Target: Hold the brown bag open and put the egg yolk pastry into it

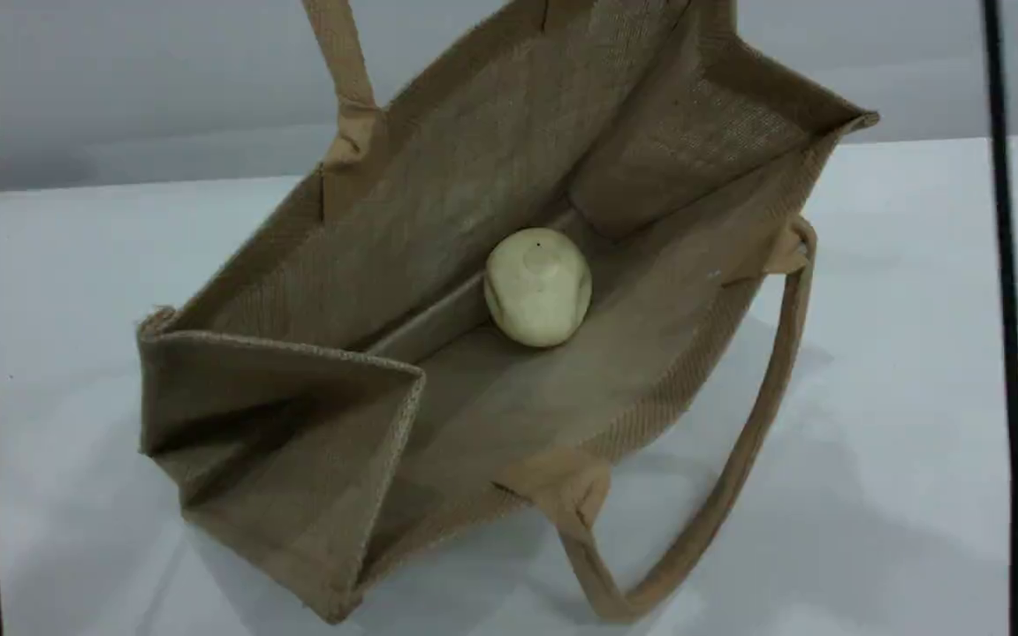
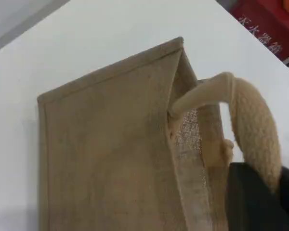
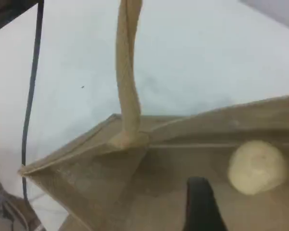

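Jaws, L: left gripper together, clamped on upper handle of brown bag. Handle loops over the dark finger and runs up taut, out of scene view's top.
Jaws, R: right gripper shows one dark fingertip only, outside bag mouth. Gap can't be told; nothing seen in it.

Item 1, brown bag. Middle of table, tipped on its side, mouth gaping toward table edge at scene view's bottom. Lower handle slack above table. Woven jute: prob. light, stiffish, walls hold shape, gussets fold in. Best hold: handles or bound rim.

Item 2, egg yolk pastry. Inside bag, on lower wall by base fold, apart from R fingertip. Prob. light, soft, crumbly; rounded, may roll. Hold: across sides, gentle squeeze. Placement looks done.
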Controlling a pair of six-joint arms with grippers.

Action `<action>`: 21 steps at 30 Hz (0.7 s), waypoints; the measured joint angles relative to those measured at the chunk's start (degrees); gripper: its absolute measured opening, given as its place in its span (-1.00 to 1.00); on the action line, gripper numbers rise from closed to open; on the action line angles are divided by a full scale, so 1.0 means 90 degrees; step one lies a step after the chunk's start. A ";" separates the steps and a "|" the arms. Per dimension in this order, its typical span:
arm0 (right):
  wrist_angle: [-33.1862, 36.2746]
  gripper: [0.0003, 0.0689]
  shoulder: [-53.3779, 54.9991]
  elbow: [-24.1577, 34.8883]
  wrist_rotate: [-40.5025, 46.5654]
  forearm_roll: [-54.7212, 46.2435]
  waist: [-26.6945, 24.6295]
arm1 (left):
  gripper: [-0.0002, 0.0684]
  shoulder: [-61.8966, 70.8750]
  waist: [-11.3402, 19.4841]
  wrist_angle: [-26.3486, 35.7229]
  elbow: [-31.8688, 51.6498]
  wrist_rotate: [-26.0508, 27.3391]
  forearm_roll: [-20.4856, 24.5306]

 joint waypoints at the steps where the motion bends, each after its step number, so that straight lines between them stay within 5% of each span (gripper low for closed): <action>1: 0.0007 0.09 -0.0010 0.0000 0.0072 -0.0078 0.0000 | -0.74 -0.0038 0.0020 0.0000 0.0000 0.0017 0.0024; 13: 0.0022 0.09 0.0002 0.0006 0.0204 -0.0235 0.0000 | -0.74 -0.0521 0.1129 0.0013 0.0000 -0.0043 0.0155; 21: -0.0012 0.09 -0.0016 0.0006 0.0204 -0.0227 0.0000 | -0.74 -0.0309 0.1081 -0.0042 0.0295 0.0126 -0.0203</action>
